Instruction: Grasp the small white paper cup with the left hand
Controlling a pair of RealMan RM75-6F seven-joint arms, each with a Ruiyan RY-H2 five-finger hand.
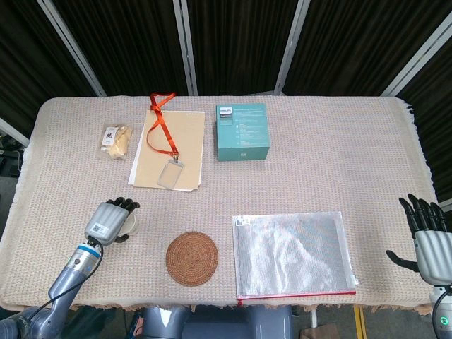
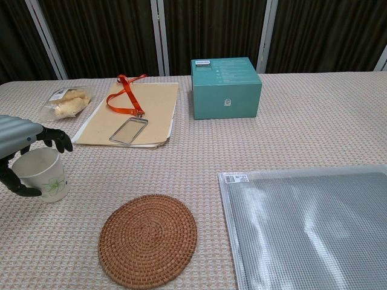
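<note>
Bare tabletop lies left of and behind the paper cup. The woven coaster sits near its right, and the folder stands farther back, apart.

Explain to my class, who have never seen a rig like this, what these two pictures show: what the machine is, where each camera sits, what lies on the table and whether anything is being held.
This is a robot with two arms, each ending in a robot hand with fingers. Both cameras are its own: the head view looks down on the table, and the chest view looks across it from lower down.

On the cloth-covered table lie a teal box, a tan folder with an orange lanyard on it, a snack packet, a woven coaster and a clear mesh pouch.

The left robot hand has its fingers curled around the small white paper cup, which stands upright on the table; whether the grip is firm cannot be told. The right robot hand is open, at the table's edge, holding nothing.
</note>
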